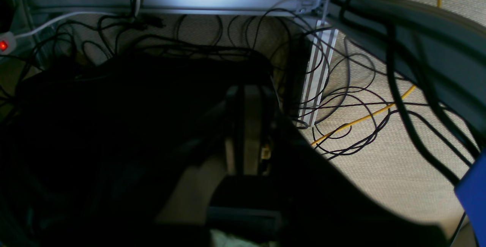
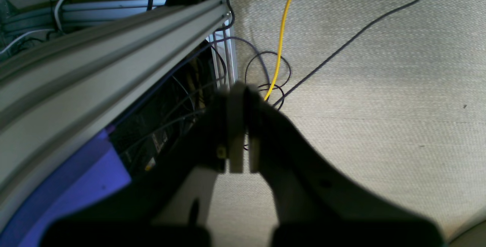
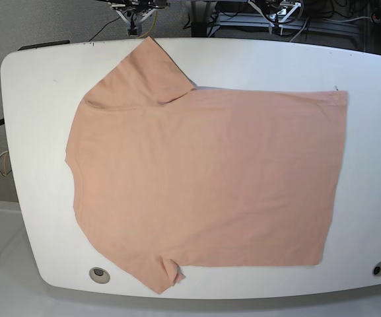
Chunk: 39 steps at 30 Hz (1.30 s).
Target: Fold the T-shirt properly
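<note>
1. Lying flat on the white table [image 3: 38, 86]: the T-shirt [image 3: 203, 178], pink and plain, spread out wide across most of the top.
2. Turned sideways in the base view, with the neck end on the left and the bottom hem on the right.
3. One sleeve [image 3: 140, 72] reaching to the far edge, the other sleeve [image 3: 157, 274] near the close edge.
4. Probably soft, thin and light. Likely to bend, sag and wrinkle when lifted. Not breakable.
5. Probably a bit slidy on the smooth top, so may bunch up if pushed.
6. Best picked up by pinching an edge or a corner: the sleeve tips, or the two hem corners on the right.
7. Better with two pinches at once, one on each side, so the cloth stays flat while going over.
8. Left gripper [image 1: 243, 125]: fingers pressed together, holding nothing, hanging over the floor and wires [image 1: 341, 99].
9. Right gripper [image 2: 239, 125]: fingers pressed together too, holding nothing, beside the metal frame [image 2: 95, 61].
10. Left one well away from the shirt, right one just beside the far sleeve's tip. No fold made yet.
</note>
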Motion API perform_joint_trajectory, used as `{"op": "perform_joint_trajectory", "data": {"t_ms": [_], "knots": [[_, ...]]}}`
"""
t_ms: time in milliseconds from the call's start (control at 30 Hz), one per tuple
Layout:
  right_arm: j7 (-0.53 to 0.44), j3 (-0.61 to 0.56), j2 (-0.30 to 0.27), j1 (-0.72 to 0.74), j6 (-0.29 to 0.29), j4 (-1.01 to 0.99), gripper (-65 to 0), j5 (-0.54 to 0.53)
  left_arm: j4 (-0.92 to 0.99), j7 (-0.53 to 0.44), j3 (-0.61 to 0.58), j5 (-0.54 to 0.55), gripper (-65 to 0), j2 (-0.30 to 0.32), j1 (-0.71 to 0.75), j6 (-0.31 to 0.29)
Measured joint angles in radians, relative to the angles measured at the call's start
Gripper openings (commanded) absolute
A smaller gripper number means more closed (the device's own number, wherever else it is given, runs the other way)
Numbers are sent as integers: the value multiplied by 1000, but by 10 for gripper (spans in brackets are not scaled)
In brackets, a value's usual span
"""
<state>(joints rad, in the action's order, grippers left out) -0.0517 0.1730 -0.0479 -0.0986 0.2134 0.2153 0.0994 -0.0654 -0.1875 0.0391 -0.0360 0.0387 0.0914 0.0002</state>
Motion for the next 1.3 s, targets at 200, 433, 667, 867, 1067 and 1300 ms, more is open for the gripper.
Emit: {"op": "perform_joint_trajectory", "data": {"t_ms": [200, 433, 667, 867, 1067, 1300], "knots": [[0, 0, 0, -5, 0, 5, -650, 0, -5, -17, -3, 1, -648, 0, 8, -1], [0, 0, -2, -21, 0, 7, -650, 0, -12, -16, -3, 12, -647, 0, 35, -3], [1, 0, -2, -40, 3, 17, -650, 0, -31, -19, -2, 22, -645, 3, 70, -17], [0, 0, -2, -35, 3, 17, -650, 0, -31, -15, -2, 21, -645, 3, 70, -15], [-1, -1, -2, -21, 3, 13, -650, 0, -31, -19, -3, 14, -645, 3, 54, -11], [-16, -10, -3, -41, 3, 28, -650, 1, -60, -22, -5, 15, -646, 5, 80, -12]]}}
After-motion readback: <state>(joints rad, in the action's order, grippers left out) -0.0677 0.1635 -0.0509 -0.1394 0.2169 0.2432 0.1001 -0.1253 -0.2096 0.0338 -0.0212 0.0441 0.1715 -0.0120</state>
